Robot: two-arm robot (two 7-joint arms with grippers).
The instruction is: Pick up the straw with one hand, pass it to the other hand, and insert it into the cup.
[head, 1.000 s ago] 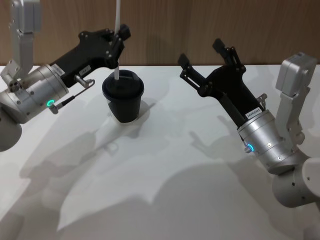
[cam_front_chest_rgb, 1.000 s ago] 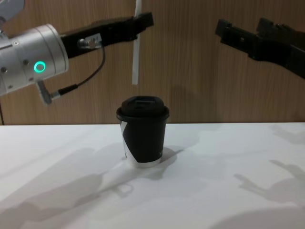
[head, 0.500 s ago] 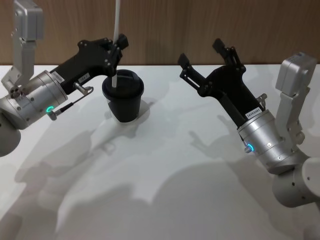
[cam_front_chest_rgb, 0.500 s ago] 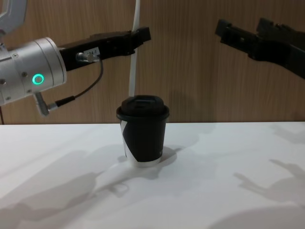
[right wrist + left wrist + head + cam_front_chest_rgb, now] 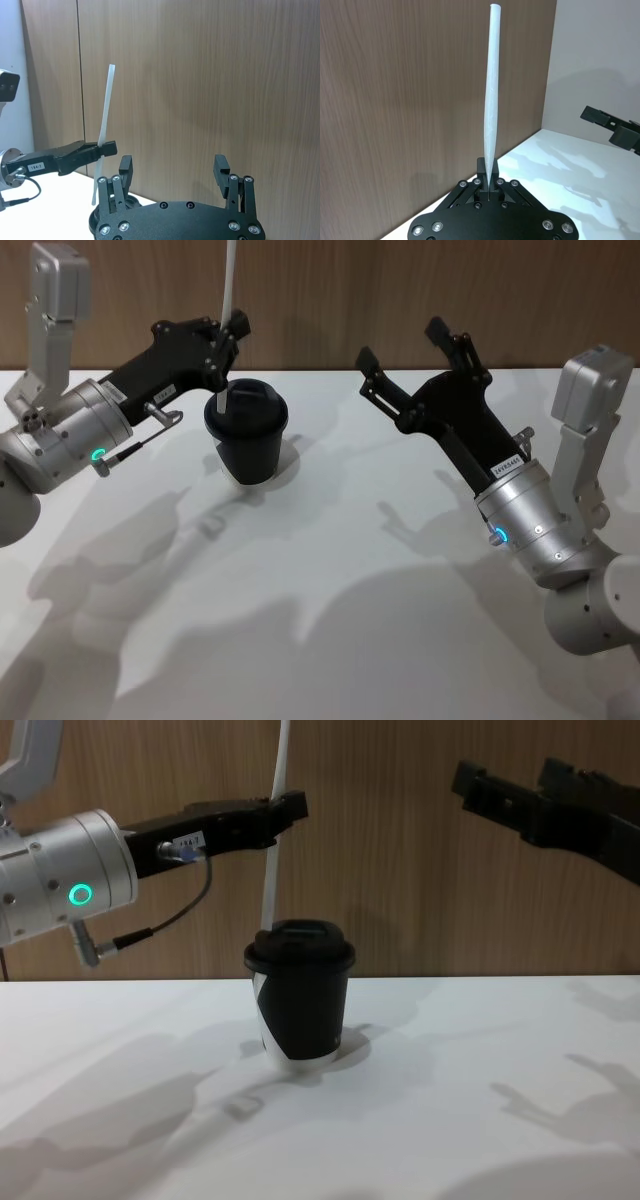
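Note:
The white straw stands nearly upright with my left gripper shut on its middle. Its lower end sits at the left rim of the black cup's domed lid; I cannot tell whether it is in a hole. From the chest, the straw runs from the left gripper down to the cup. The left wrist view has the straw rising out of the shut left gripper. My right gripper hangs open and unloaded to the right of the cup, raised above the table.
The cup stands on a white table near its far edge. A brown wooden wall rises right behind it. A thin grey cable loops under the left wrist. The open right gripper reaches in high on the right.
The left gripper has come down and shifted a little left with the straw. The straw's lower end dropped from above the lid to the lid's left rim. The right arm has not moved.

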